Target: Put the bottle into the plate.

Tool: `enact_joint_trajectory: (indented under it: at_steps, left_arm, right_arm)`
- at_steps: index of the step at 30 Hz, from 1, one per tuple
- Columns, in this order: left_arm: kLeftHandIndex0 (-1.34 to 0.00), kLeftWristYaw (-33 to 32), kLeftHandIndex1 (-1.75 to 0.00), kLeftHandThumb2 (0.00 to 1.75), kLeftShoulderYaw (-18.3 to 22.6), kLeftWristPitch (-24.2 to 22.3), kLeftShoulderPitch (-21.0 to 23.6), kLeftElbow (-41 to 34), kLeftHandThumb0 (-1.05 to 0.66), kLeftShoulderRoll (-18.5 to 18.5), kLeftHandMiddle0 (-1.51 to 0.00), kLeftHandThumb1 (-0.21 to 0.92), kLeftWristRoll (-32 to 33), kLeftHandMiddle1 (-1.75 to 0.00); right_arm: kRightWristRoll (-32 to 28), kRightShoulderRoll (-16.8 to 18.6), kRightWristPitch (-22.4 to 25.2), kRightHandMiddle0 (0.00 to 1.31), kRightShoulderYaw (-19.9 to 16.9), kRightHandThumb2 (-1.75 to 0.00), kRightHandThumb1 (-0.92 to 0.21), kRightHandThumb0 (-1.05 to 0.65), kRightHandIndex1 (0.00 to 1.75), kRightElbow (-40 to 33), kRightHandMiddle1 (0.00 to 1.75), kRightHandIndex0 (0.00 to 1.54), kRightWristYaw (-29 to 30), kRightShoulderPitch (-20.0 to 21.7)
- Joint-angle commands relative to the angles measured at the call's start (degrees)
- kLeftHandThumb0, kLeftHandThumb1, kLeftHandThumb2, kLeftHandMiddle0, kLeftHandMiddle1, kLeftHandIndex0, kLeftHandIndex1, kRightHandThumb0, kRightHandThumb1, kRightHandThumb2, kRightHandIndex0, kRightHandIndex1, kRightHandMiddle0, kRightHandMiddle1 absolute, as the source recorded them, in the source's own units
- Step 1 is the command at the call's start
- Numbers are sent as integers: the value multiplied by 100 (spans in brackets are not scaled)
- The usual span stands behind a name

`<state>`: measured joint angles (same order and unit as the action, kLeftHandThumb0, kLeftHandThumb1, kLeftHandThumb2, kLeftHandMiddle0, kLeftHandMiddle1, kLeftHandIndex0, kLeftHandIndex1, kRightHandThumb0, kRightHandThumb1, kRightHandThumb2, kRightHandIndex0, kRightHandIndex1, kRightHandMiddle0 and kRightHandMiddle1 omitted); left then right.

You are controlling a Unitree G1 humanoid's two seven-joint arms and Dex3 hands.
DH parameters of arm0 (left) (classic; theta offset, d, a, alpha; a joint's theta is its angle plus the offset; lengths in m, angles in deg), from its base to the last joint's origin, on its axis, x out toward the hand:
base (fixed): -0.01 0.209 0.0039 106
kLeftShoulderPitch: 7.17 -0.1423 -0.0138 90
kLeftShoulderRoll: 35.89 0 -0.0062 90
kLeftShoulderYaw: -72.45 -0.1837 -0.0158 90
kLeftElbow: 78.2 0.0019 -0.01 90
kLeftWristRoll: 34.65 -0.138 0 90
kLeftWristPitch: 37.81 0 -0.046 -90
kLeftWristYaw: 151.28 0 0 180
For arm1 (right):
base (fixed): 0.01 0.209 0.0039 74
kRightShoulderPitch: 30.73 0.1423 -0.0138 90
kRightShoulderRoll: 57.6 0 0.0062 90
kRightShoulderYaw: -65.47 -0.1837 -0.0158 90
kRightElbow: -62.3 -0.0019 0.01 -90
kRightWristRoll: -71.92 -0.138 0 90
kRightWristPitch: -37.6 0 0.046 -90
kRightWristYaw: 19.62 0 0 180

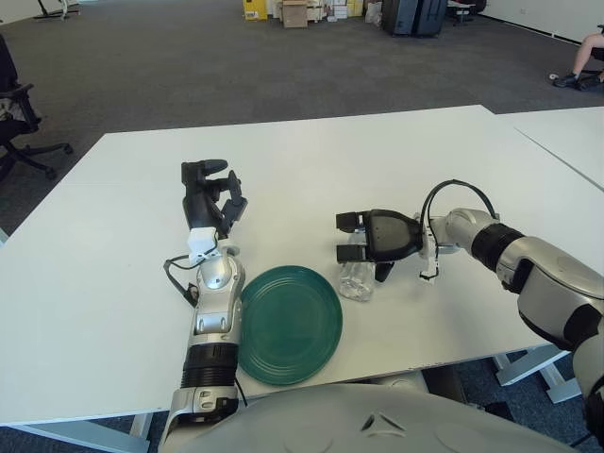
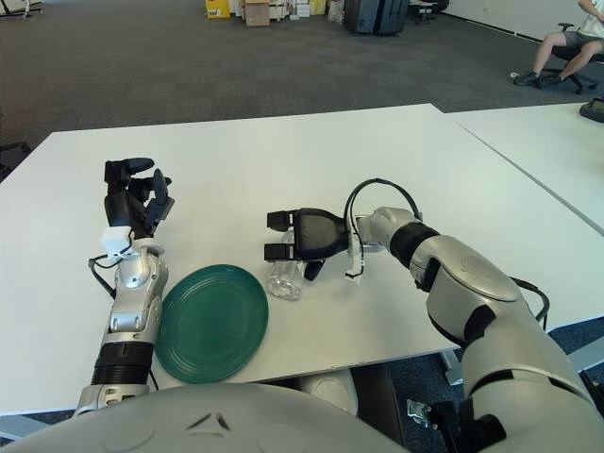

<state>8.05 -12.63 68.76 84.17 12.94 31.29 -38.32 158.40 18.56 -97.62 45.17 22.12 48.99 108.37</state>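
Bottle: a clear plastic bottle (image 1: 357,277) is seen against the white table (image 1: 311,151) just right of the plate, its body showing below the right hand; it is outside the plate.
Plate: a dark green plate (image 1: 288,323) lies flat near the table's front edge, between the left forearm and the bottle, its left rim against the forearm.
Right hand: the right hand (image 1: 375,244) reaches in from the right with its fingers closed around the upper part of the bottle; two dark fingertips (image 1: 346,222) stick out past the bottle toward the left.
Left hand: the left hand (image 1: 209,193) shows beyond the plate on the left side, fingers loosely curled and holding nothing; its forearm runs along the plate's left rim.
Left eye view only: a gap of bare table shows between the bottle's base and the plate's rim, and a black office chair (image 1: 19,118) is cut by the left border.
Right eye view only: the bottle (image 2: 284,276) sits closer to the plate (image 2: 209,321), the two nearly touching; more of the right arm's pale upper shell shows; a seated person (image 2: 557,42) appears at top right.
Hidden: the bottle's cap and neck are covered by the right hand; whether the bottle's base touches the table or is just lifted cannot be told.
Cut off: the robot's torso fills the lower edge and hides part of the table's front rim.
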Motion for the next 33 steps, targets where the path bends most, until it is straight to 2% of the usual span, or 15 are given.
enact_joint_trajectory:
  at_steps: [1, 10, 16, 18, 19, 20, 21, 22, 23, 24, 25, 27, 30, 33]
  left_arm:
    - [-27, -64, -175, 70, -16, -40, -56, -82, -38, -147, -43, 80, -50, -151]
    - [-27, -84, -175, 70, -28, 86, -141, -140, -38, -90, -48, 80, -130, -152]
    - [-28, -36, -175, 70, -21, 119, -173, -154, -38, -73, -49, 79, -91, -152]
    - [-28, -16, -175, 71, -20, 144, -181, -152, -38, -65, -49, 79, -75, -152]
    - [-28, -9, -175, 71, -19, 153, -183, -149, -38, -62, -49, 79, -70, -152]
    - [-28, -1, -175, 71, -19, 162, -183, -143, -38, -58, -49, 79, -67, -152]
    - [-28, 4, -175, 71, -18, 170, -182, -137, -38, -55, -49, 79, -66, -152]
    - [-28, 7, -175, 71, -18, 174, -182, -134, -38, -55, -49, 79, -66, -153]
    - [-28, 11, -175, 71, -17, 178, -180, -127, -38, -53, -49, 79, -65, -153]
    - [-28, 18, -175, 71, -16, 178, -187, -133, -38, -50, -49, 79, -62, -153]
    - [-28, 23, -175, 71, -14, 178, -192, -136, -38, -48, -49, 79, -60, -153]
    - [-28, 29, -175, 71, -12, 166, -198, -143, -38, -48, -49, 79, -59, -153]
    - [-28, 27, -175, 71, -2, 153, -196, -135, -38, -50, -49, 79, -65, -153]
    - [-28, 18, -175, 71, 10, 156, -191, -126, -38, -56, -49, 79, -75, -154]
  right_arm:
    - [132, 54, 14, 43, 199, -121, -39, -1, 175, 127, 163, 54, -64, -29]
    - [76, 65, 198, 43, 295, -124, -37, -1, 175, 246, 166, 55, 159, -139]
    - [6, 121, 94, 40, 358, -119, -41, -1, 175, 364, 165, 52, 427, -150]
    - [-24, 144, 36, 36, 368, -116, -44, -1, 175, 402, 168, 49, 462, -151]
    - [-39, 153, 8, 34, 371, -104, -53, -1, 171, 419, 170, 43, 459, -150]
    - [-57, 161, -47, 30, 379, -84, -67, -1, 165, 434, 171, 33, 399, -139]
    - [-68, 167, -84, 28, 387, -78, -72, -7, 150, 447, 172, 27, 359, -130]
    - [-76, 171, -104, 24, 395, -69, -79, -17, 120, 455, 173, 24, 336, -124]
    - [-70, 175, -128, 22, 420, -63, -84, -23, 99, 453, 174, 22, 285, -106]
    - [-58, 176, -138, 17, 448, -62, -85, -27, 85, 430, 154, 20, 237, -90]
    - [-52, 176, -146, 11, 468, -63, -85, -33, 60, 413, 121, 20, 201, -78]
    - [-41, 158, -155, 5, 494, -65, -86, -38, 27, 370, 79, 18, 91, -58]
    - [-83, 47, -166, 1, 465, -72, -84, -37, 9, 231, 48, 13, -147, -54]
    - [-134, -56, -174, 0, 422, -80, -81, -34, 3, 112, 28, 6, -298, -70]
